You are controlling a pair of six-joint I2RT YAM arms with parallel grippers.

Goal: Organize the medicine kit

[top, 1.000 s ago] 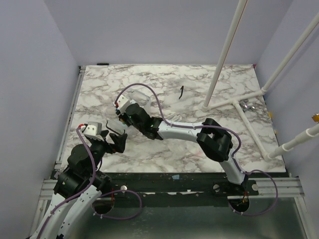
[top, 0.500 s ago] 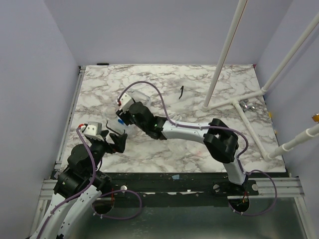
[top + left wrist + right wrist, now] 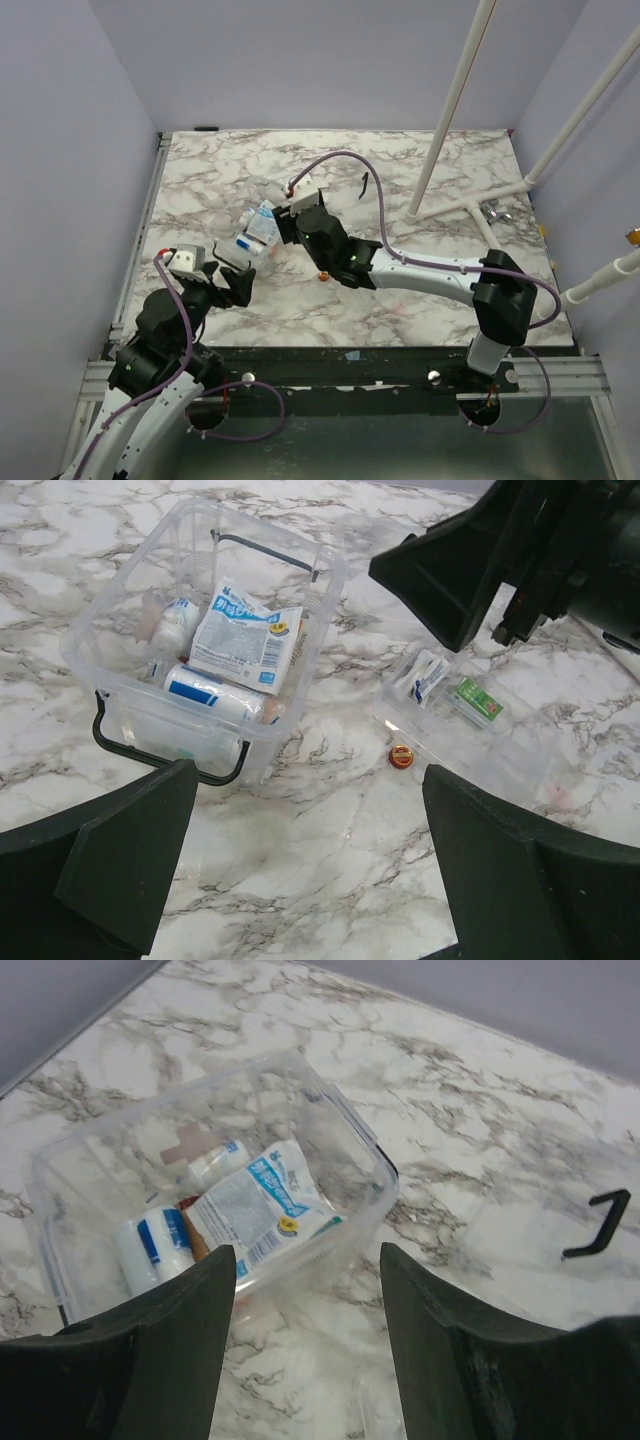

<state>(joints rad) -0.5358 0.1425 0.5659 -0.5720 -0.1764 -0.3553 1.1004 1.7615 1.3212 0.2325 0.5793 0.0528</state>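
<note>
Presently, medicine kit [image 3: 325,600]: clear rigid plastic box, rectangular, open-topped, a black handle at each end; on the marble-patterned table [image 3: 200,170], left of centre.
Contents: one crinkled white packet [image 3: 245,635] with blue print, one white roll [image 3: 205,692] with a blue band, one small white bottle [image 3: 172,620].
Clear tray [image 3: 520,755]: shallow, near the kit; holds one green carton [image 3: 474,701].
Orange cap [image 3: 401,756]: one, round, between kit and tray.
Left tool [image 3: 308,780]: jaws wide apart, empty, angled down at the kit.
Right tool [image 3: 305,1260]: arm stretched across the table, jaws apart, empty, above the kit.
</note>
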